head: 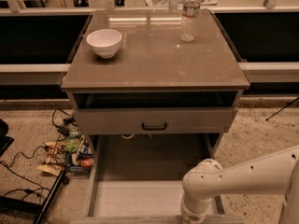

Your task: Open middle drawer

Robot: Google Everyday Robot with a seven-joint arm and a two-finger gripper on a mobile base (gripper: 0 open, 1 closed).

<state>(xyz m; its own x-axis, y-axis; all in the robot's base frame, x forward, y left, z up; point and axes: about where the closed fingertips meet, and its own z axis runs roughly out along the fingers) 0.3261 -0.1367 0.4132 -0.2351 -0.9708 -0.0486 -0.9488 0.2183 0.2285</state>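
The middle drawer [140, 197] stands pulled far out of the bench [159, 62]. Its grey inside is bare, and its front lies along the bottom edge of the view. The task looks all but done, so the main risk is over-travel. Any further pull could bring the drawer hard against its stop or off its runners. That jolt would pass up to the bench top, where a bottle [188, 14] stands upright near the back and a bowl [104, 42] sits at the left. The bottle, being tall and narrow, is the likelier to topple.

A second risk lies in moving away. If the arm lifts or swings aside before it is free of the pull, it could drag the drawer askew or push it partly back in. The arm also crosses low over the drawer's right front corner and could knock that side wall. Floor clutter [67, 153] lies just beside the drawer's left side but does not touch it.

The end effector [192, 213] is at the drawer's front rim, right of centre, mostly cut off by the bottom edge. I cannot tell how far open it is or whether it grips the pull. The top drawer [154, 121] is nearly shut.
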